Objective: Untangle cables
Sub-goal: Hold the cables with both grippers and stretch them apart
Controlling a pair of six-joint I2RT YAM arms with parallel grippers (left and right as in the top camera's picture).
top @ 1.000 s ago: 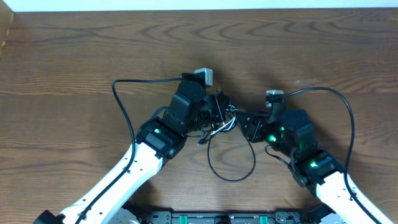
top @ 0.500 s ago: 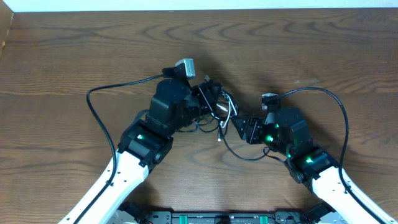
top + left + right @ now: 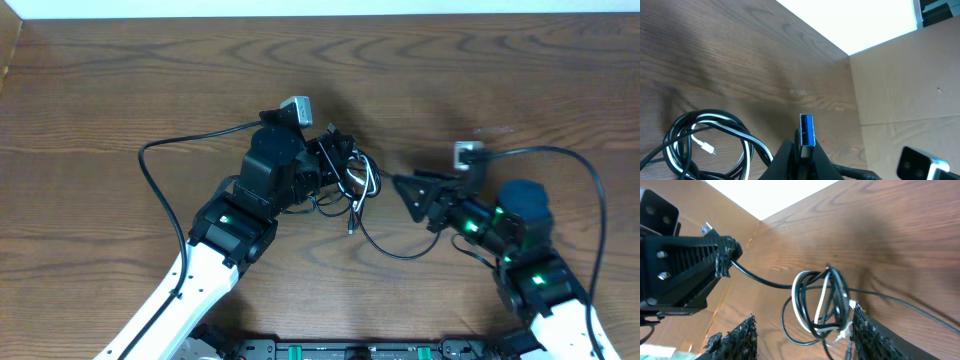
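Note:
The black and white cables hang as a tangled coil from my left gripper. In the left wrist view the left gripper is shut on a blue-tipped plug, and the coil with a small white plug lies below left. A loose black loop hangs above the table. My right gripper is open and empty, just right of the coil. In the right wrist view the coil shows ahead of the partly open right gripper; whether it touches the right finger I cannot tell.
Thick black arm cables arc out to the left and to the right. A cardboard wall stands at the table's side. The table's far edge runs along the top.
My left gripper lifted the coil up and to the left, then held still. My right gripper opened, let go of the cables and drew back to the right.

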